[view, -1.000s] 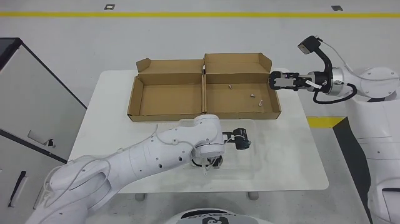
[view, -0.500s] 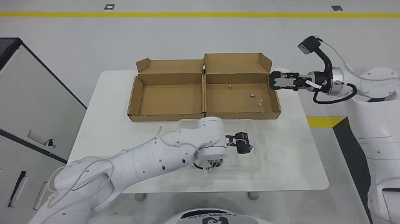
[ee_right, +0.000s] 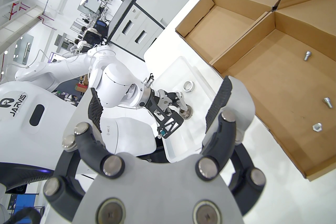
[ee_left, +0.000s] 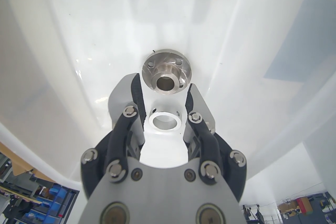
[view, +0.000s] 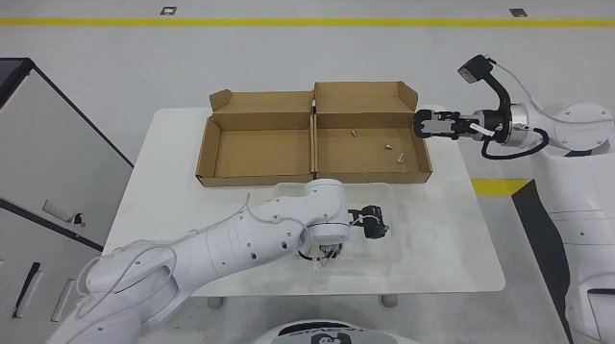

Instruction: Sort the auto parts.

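Your left hand (ee_left: 163,81) sits part-open astride the flanged hub (ee_left: 166,74) mid-frame, and closing off-centre could pinch its rim and skid it across the glossy white tray (ee_left: 105,25).

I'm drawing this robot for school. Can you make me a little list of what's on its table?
Tray: white, holds a flanged hub and a ring
Right box: three bolts
Left box: cardboard, touching the right box
Left gripper: open, at the hub
Right gripper: open, beside the right box
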Controlling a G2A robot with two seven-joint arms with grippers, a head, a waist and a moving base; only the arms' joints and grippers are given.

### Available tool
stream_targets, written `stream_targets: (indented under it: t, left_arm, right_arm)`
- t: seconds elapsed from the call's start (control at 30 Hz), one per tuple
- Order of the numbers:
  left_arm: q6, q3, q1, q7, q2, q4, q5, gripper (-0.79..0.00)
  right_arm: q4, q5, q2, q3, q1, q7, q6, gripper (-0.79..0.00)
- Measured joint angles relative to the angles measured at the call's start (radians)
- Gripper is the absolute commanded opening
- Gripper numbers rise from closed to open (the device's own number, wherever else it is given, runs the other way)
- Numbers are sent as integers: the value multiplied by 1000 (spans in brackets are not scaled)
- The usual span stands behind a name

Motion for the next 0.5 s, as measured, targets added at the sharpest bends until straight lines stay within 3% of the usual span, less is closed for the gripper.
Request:
stream_targets:
  t: [0.5]
  left_arm:
    - [-12,13,3,7,-22,44,-1,-449]
  right_arm:
    - [0,0,0,0,0,0,0,0]
